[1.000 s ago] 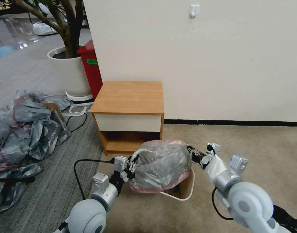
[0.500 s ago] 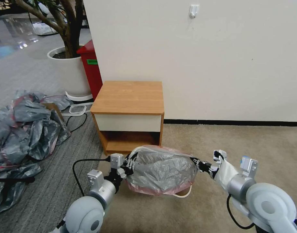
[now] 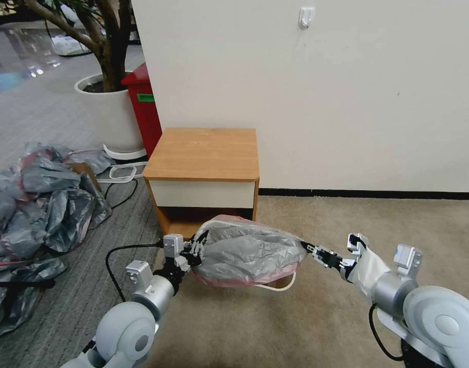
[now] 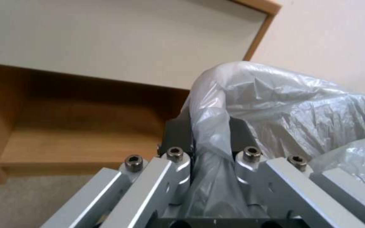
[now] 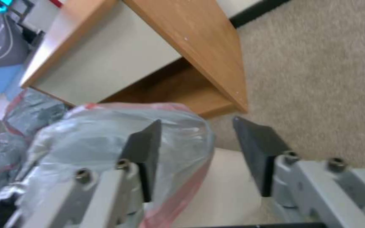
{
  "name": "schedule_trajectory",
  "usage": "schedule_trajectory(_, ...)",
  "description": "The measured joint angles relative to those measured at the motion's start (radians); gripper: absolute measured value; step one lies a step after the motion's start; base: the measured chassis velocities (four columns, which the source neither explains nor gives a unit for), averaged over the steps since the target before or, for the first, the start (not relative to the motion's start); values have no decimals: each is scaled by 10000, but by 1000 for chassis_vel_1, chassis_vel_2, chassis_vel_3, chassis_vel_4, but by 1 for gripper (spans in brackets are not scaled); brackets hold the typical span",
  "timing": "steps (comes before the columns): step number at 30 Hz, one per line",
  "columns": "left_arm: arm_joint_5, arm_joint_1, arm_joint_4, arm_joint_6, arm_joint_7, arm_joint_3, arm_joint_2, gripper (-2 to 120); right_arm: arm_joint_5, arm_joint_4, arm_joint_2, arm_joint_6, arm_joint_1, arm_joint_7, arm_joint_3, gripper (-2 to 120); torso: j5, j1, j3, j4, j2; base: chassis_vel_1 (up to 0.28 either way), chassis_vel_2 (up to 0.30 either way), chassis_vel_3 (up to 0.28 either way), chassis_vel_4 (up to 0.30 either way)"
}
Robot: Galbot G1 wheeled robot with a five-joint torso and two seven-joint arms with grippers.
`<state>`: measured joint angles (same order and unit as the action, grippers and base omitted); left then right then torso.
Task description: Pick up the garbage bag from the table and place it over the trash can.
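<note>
Right gripper [image 3: 310,249] has let go, jaws apart; left gripper [image 3: 194,248] stays clamped on garbage bag [image 3: 247,251], now draped over trash can [image 3: 275,286].

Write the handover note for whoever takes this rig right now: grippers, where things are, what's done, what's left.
Left gripper: shut on a gathered fold of the garbage bag, at the bag's left end.
Right gripper: open, at the bag's right end, fingers apart with no plastic pinched between them.
Garbage bag: off the table, draped over the trash can on the carpet in front of the table.
Done: bag picked up and brought over the can.
Left: part of the can's rim shows bare at the front right; seat the bag there, then release the left gripper.
</note>
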<state>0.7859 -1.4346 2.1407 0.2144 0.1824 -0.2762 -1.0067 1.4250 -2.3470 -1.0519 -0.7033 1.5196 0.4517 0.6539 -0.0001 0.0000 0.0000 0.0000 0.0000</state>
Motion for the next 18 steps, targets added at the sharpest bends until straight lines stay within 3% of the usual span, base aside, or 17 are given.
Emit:
schedule_trajectory(2, 13, 0, -107, 6, 6, -84, -13, 9, -20, -445, -56, 78, 142, 61, 177, 61, -1, 0, 0, 0, 0, 0, 0, 0, 0)
schedule_trajectory(4, 30, 1, -142, 7, 17, -112, -20, 9, -17, -605, -80, 128, 185, 140, 201, 63, 0, 0, 0, -1, 0, 0, 0, 0, 0)
schedule_trajectory(5, 73, 11, -185, 12, 79, -154, -33, 9, 50, -944, -130, 290, 257, 324, 196, 70, 0, 0, 0, 0, 0, 0, 0, 0, 0)
schedule_trajectory(11, 238, 156, -177, 11, 375, -281, -34, 9, 1488, -1575, -554, 467, 456, 1055, -539, 95, 0, 0, 0, 1, 0, 0, 0, 0, 0)
schedule_trajectory(18, 219, 229, 142, -28, 444, -337, -28, 9, 1196, -1578, -1131, 446, 345, 1060, -1838, 100, 0, 0, 0, 0, 0, 0, 0, 0, 0)
